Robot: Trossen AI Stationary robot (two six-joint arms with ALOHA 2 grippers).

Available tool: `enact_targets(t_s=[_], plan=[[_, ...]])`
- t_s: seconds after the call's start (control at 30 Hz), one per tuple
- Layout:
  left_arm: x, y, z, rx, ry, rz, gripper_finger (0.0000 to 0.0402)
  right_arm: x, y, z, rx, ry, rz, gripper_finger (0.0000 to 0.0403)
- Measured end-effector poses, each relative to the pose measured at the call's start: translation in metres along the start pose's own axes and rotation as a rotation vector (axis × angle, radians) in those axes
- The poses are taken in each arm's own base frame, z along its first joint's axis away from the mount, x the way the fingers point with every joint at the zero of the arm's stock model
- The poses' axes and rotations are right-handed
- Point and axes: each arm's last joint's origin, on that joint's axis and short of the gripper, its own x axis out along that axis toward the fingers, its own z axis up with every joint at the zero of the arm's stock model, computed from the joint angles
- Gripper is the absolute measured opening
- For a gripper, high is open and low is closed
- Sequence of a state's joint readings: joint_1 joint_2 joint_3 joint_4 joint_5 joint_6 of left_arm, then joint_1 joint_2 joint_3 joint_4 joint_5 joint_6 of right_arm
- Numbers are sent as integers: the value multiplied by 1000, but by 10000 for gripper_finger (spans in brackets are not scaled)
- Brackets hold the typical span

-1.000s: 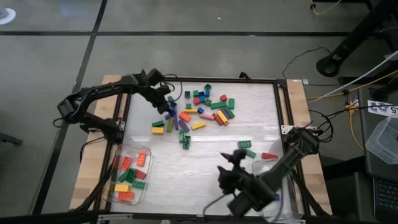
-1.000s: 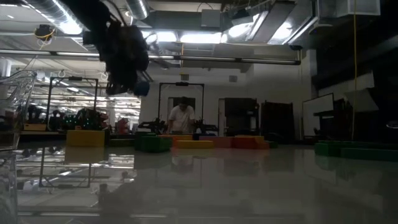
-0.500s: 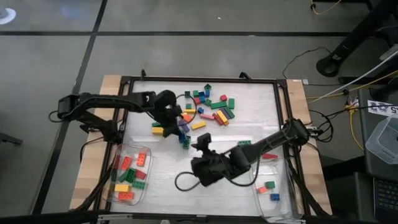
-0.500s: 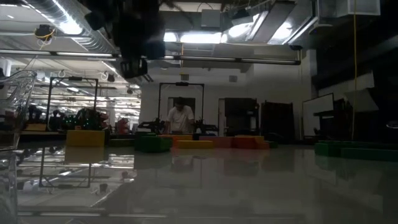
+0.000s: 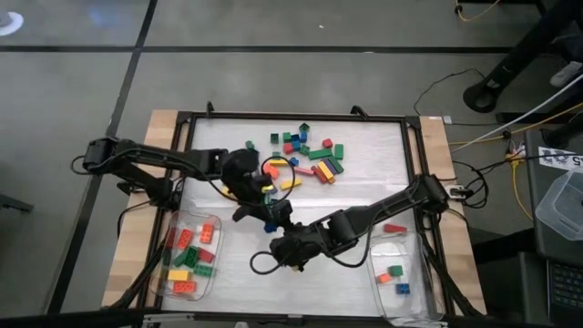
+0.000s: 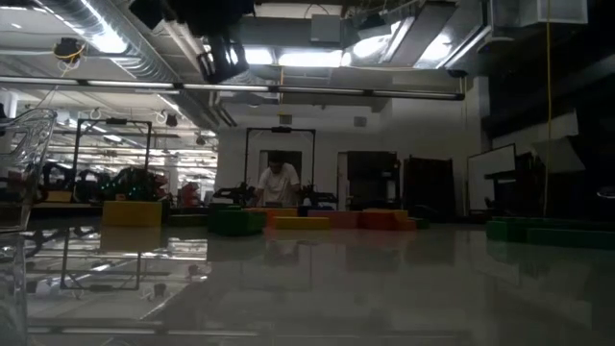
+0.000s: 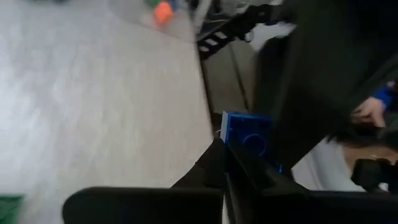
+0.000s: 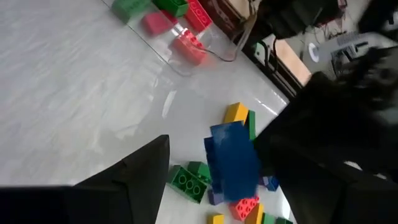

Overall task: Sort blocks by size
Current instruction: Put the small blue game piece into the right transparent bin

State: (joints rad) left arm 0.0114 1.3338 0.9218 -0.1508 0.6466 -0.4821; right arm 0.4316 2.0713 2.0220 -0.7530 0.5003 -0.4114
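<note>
High view: the front half of the white table (image 5: 301, 282) is mostly bare, framed by a black rail, with a clear tub (image 5: 189, 255) of red, green, yellow and orange blocks at the front left corner and a second tub (image 5: 398, 273) with a few blocks at the front right. Between them the right gripper (image 5: 278, 232) reaches in from the right with its fingers spread wide and nothing held. Just behind it and very near, the left gripper (image 5: 264, 211) is clamped on a blue block (image 7: 247, 138), which the left wrist view shows pinched at its fingertips. The two arms crowd the middle, leaving little room between them. Farther back lies the main scatter of blocks (image 5: 305, 155), well inside the back rail. Low view: the glossy top runs out to a dim workshop, where a person (image 6: 279, 183) stands far off.
</note>
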Motion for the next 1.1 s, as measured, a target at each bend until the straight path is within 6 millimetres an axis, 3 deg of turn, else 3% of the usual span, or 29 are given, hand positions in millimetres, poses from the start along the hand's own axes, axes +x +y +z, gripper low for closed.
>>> enact_targets(t_s=[0.57,0.7,1.0,1.1], plan=[[7,-10,-3,48,12,-41,0,13,8,2,-40,-11,11,268],[8,-11,-4,53,15,-47,0,13,7,2,-35,-19,8,230],[10,-15,-6,60,23,-53,0,13,7,3,-30,-25,5,102],[10,-15,-6,59,23,-53,0,13,7,3,-31,-24,6,91]])
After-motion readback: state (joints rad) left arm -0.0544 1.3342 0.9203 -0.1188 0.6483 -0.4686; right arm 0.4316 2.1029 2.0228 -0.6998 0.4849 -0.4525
